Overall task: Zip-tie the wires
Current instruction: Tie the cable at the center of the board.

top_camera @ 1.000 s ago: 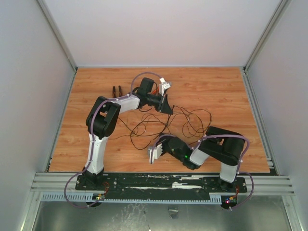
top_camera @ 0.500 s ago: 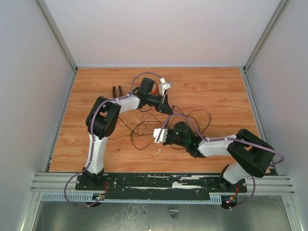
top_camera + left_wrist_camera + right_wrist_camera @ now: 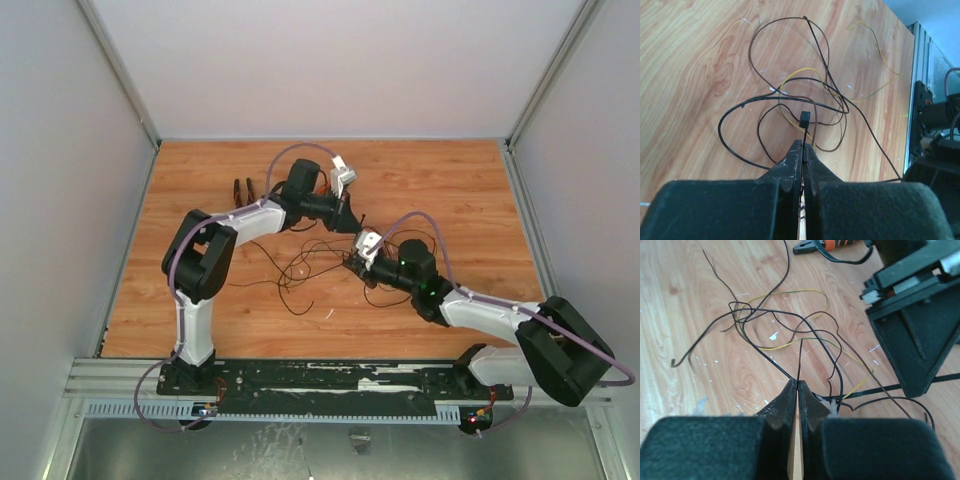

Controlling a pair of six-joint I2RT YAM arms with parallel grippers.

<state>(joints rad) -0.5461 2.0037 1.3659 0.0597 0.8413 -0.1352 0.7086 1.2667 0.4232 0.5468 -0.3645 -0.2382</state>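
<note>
Wires lie in a loose tangle on the table. Left gripper is closed tight on the zip tie near its head. Right gripper pinches the zip tie's tail.

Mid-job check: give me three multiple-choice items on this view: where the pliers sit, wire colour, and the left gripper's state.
1. The pliers lie on: A) the far-left part of the table B) the near-right corner C) the middle
2. Among the dark wires, one is: A) red B) yellow C) blue
3. The left gripper is: A) open B) shut on the pliers C) shut on the zip tie
Key: A, they lie at the far side, left of centre; B, yellow shows in both wrist views; C, closed jaws pinch the strip.
</note>
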